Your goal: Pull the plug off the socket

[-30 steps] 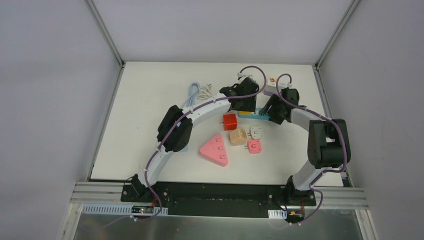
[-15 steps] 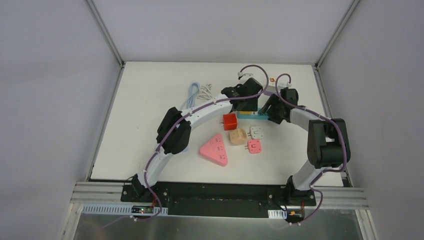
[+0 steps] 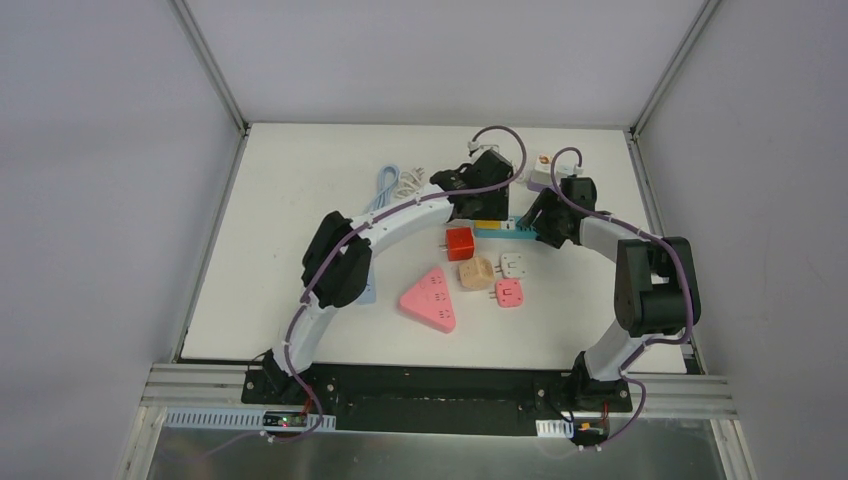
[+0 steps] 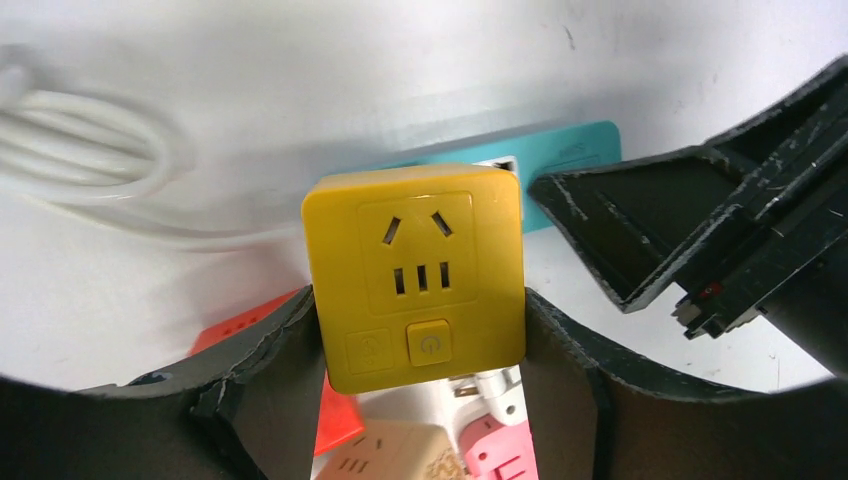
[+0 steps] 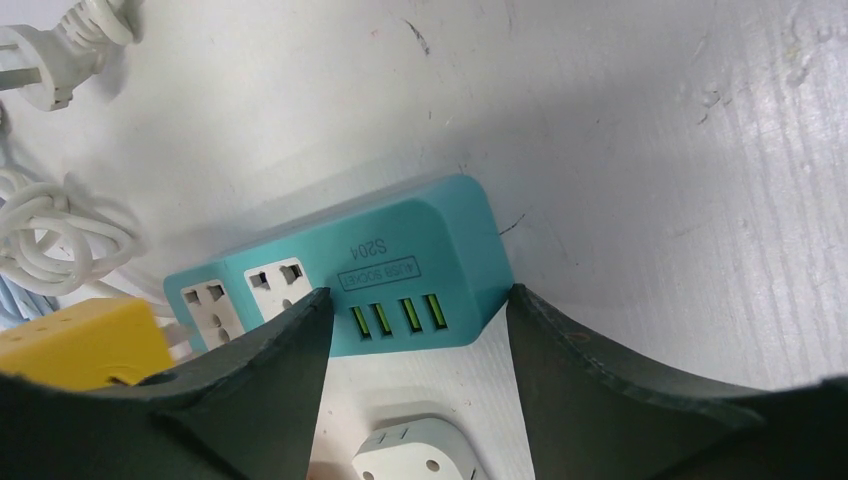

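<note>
Counter edges: the white counter (image 3: 290, 230) is ending at grey walls on its left, far and right sides, and the arm bases are sitting along the near edge.
Open room: bare surface is lying across the left half and along the far edge. The work is crowding into the far right part.
Near clutter: a red adapter (image 3: 459, 243), tan adapter (image 3: 475, 272), white adapter (image 3: 514, 264), small pink adapter (image 3: 509, 292) and pink triangular strip (image 3: 430, 298) are lying just on the near side of the work.
Far clutter: a white coiled cable (image 4: 80, 140) and a blue cable (image 3: 387, 183) are lying to the left of the grippers.
Left gripper: the left gripper (image 4: 415, 330) is clamping the yellow plug (image 4: 415, 270) by two opposite sides, with the plug's button face turned to the wrist camera.
Right gripper: the right gripper (image 5: 417, 300) is pinching the USB end of the teal socket strip (image 5: 400, 250), one finger on each side.
Task's thing: the yellow plug is hanging clear of the strip's left end, between the left fingers and opposite the right gripper's hold.
Hidden: the plug's body is covering part of the strip in the left wrist view, but the prongs are plainly not seated.
Cut off: the right wrist view is cropping the plug at its lower left corner.
Top view: both grippers are covering part of the strip.
</note>
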